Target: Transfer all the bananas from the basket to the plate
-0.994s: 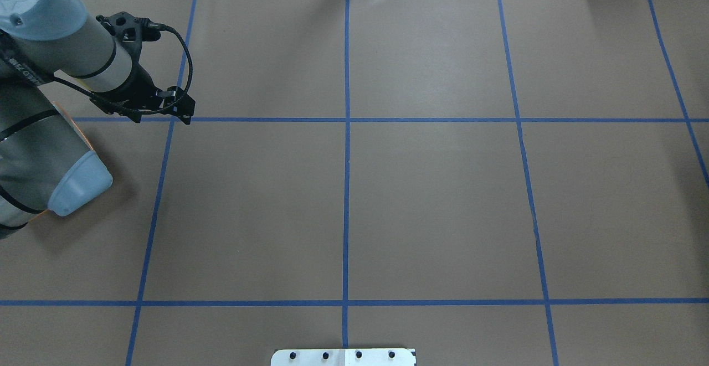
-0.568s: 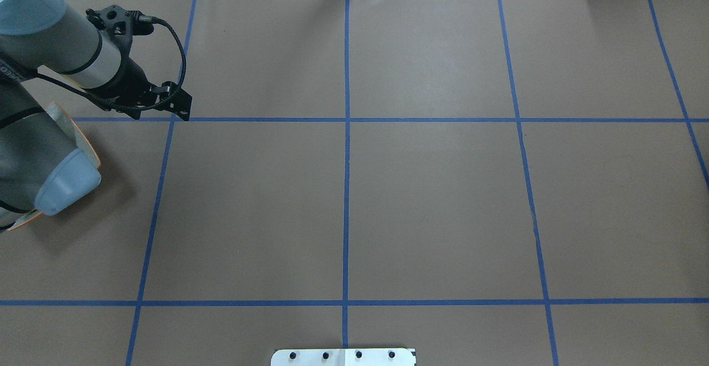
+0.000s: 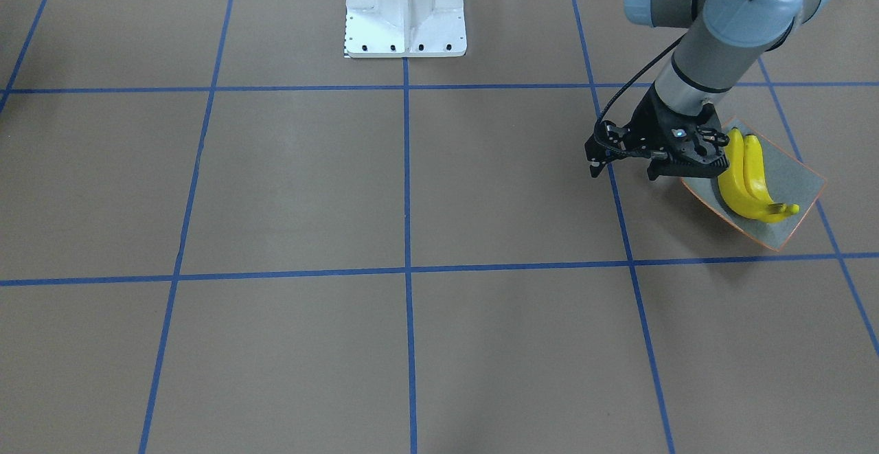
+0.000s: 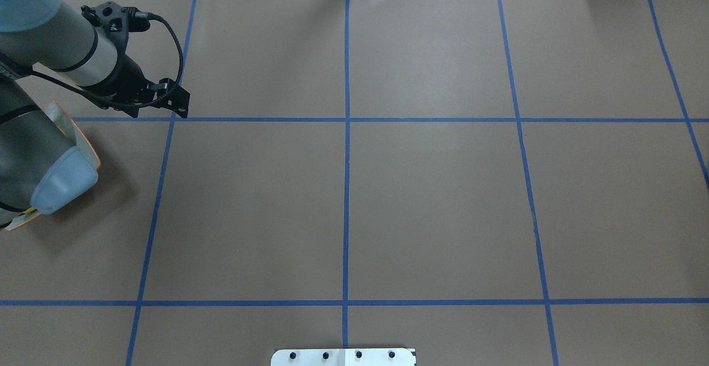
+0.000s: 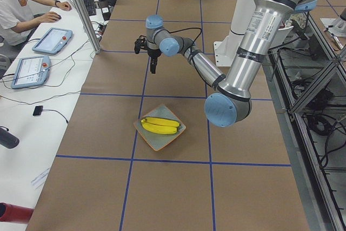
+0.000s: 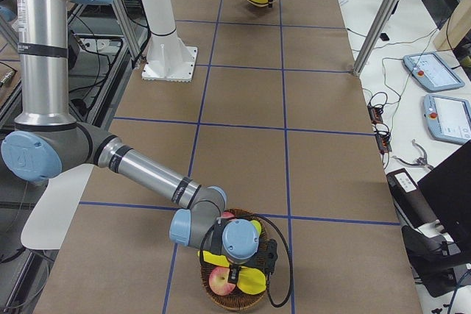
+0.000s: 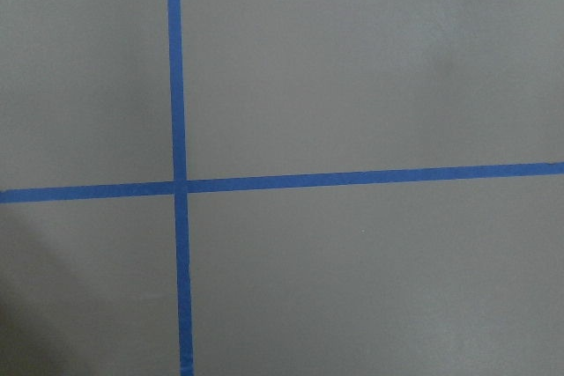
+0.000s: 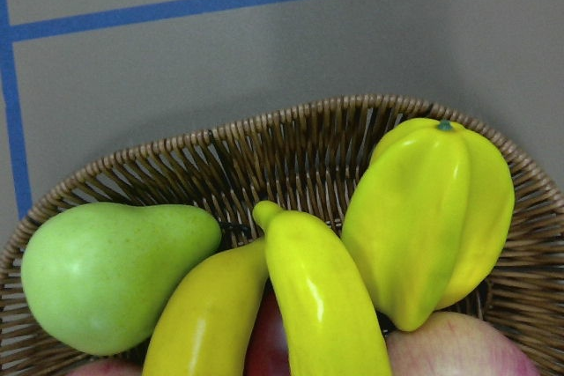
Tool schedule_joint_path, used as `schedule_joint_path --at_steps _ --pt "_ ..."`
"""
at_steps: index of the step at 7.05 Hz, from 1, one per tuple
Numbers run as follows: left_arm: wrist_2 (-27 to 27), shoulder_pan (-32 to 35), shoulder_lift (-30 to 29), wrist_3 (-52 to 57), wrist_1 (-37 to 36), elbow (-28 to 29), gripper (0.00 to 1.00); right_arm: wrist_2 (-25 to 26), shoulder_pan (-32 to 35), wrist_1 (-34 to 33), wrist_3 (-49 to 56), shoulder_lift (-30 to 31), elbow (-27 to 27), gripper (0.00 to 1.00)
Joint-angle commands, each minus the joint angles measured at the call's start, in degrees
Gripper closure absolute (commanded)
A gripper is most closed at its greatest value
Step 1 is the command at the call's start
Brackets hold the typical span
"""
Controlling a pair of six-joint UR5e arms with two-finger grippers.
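Work stood about half done, by the look of it. Nearest in the right-end view, the basket [image 8: 300, 129] held two bananas [image 8: 326, 305] side by side among a pear [image 8: 115, 270] and other fruit, yet to be moved. The right fingers [image 6: 263, 259] hung close above them, the bananas straight below the wrist camera; whether those fingers were apart or together could not be told. Far down the surface [image 3: 412, 186], the plate [image 3: 800, 179] carried two more bananas nested along its middle. The left fingers [image 5: 153, 67] pointed down over a tape crossing [image 7: 181, 187] just beside the plate, apart from the fruit and holding nothing; they were open.
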State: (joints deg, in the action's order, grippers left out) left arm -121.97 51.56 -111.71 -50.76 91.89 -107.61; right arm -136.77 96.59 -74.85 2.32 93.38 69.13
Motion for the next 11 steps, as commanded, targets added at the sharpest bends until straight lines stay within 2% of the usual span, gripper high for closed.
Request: schedule_joint_path --at_steps 1,7,9,10,11 --pt "-0.02 0.12 0.0 -0.13 -0.04 -0.06 0.0 -0.08 0.01 -0.03 0.06 -0.21 -1.01 0.25" --pt "0.07 0.12 1.05 -0.13 0.04 -0.14 0.0 0.01 0.01 -0.03 -0.21 -0.3 -1.63 0.26" --pt "0.07 0.2 1.32 -0.22 0.04 -0.59 0.0 0.01 -0.08 -0.03 -0.21 -0.3 -1.9 0.36" --pt "0.07 0.38 1.32 -0.22 0.04 -0.59 0.0 0.01 -0.08 -0.03 -0.21 -0.39 -1.81 0.6" --pt "0.07 0.38 1.58 -0.22 0.04 -0.76 0.0 -0.07 -0.08 -0.12 -0.29 -0.39 -1.81 0.93"
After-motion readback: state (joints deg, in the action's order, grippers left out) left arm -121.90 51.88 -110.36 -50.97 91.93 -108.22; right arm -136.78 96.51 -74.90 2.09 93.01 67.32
